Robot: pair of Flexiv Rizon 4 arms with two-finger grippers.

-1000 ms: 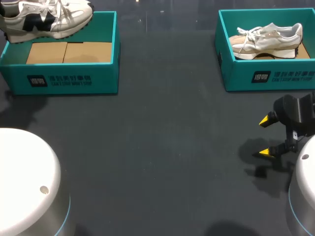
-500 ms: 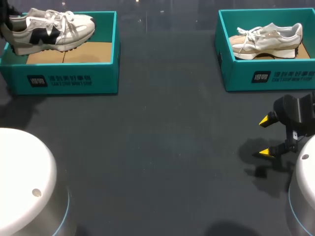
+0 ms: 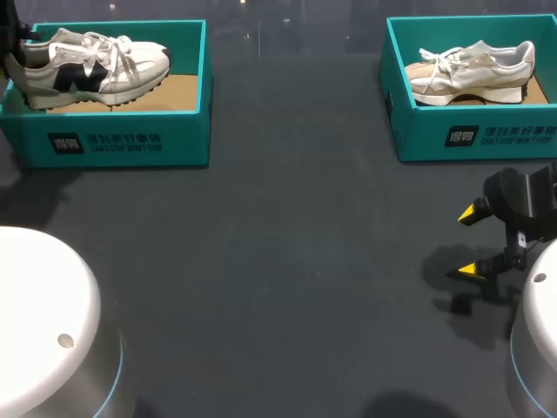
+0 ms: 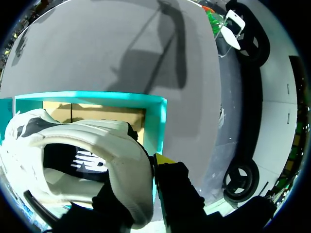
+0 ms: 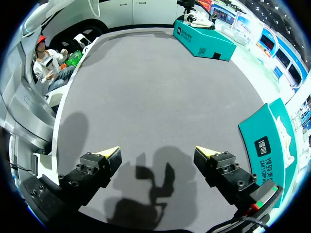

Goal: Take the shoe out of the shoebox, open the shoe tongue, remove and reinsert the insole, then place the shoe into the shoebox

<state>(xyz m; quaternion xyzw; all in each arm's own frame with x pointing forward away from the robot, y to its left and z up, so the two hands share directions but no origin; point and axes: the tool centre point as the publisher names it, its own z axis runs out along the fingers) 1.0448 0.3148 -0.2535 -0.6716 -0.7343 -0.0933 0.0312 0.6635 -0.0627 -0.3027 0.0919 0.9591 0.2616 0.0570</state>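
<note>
A white shoe with black side marks hangs over the left teal shoebox, toe pointing right and heel at the box's left end. At that end my left gripper is shut on the shoe's heel. In the left wrist view the shoe fills the space ahead of the gripper. One yellow fingertip presses the outside of the heel, and the other is hidden inside the shoe. The box wall lies just beyond. My right gripper hangs open over the table at the right, holding nothing.
A second teal shoebox at the back right holds a beige and white shoe. Its side shows beside the right gripper. Dark table surface stretches between the two boxes and toward the front.
My left gripper has lowered the white shoe from above the left box's rim down to about rim level. The right arm has stayed still.
</note>
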